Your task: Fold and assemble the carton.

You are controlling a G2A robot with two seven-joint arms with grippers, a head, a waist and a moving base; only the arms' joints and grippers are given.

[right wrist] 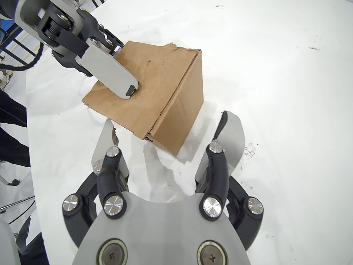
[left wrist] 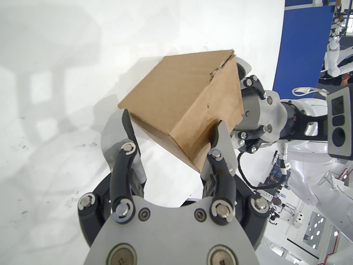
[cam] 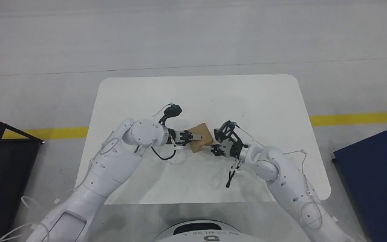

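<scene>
At table (cam: 266,103) centre, left claw (left wrist: 172,121) grips carton (left wrist: 179,89)

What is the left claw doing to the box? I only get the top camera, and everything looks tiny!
Observer: The left gripper is shut on the box, with one finger pressed flat on a brown face.
Operator: Is the other claw grabbing it too?
Observer: No. The right gripper is open, spread around the box's near corner with gaps on both sides.
Operator: Is the box broken?
Observer: A little. One edge by the flap seam is ragged and torn.
</scene>
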